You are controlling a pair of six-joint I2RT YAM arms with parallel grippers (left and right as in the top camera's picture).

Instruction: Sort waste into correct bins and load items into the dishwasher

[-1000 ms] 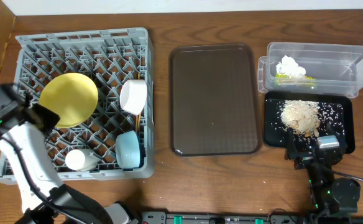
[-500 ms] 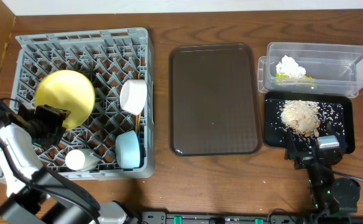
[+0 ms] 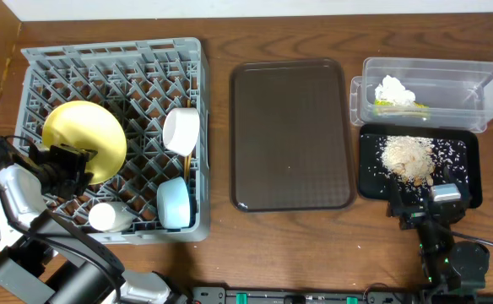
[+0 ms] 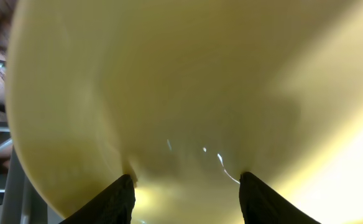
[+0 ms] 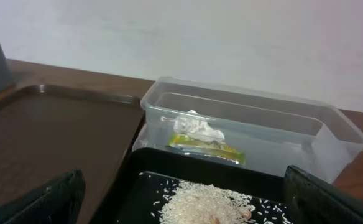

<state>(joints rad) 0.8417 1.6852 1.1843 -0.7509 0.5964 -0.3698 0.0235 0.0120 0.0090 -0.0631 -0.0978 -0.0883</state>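
My left fingers (image 4: pixel 116 202), partly apart against the round pale-yellow plate (image 3: pixel 84 139), grip undeterminable, must seat its rim between pegs of the square grey plastic rack (image 3: pixel 116 51) before withdrawing.

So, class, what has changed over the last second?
The plate shifted slightly left and toward the front of the rack, with the left gripper at its edge. The left arm moved with it. Everything else stayed put.
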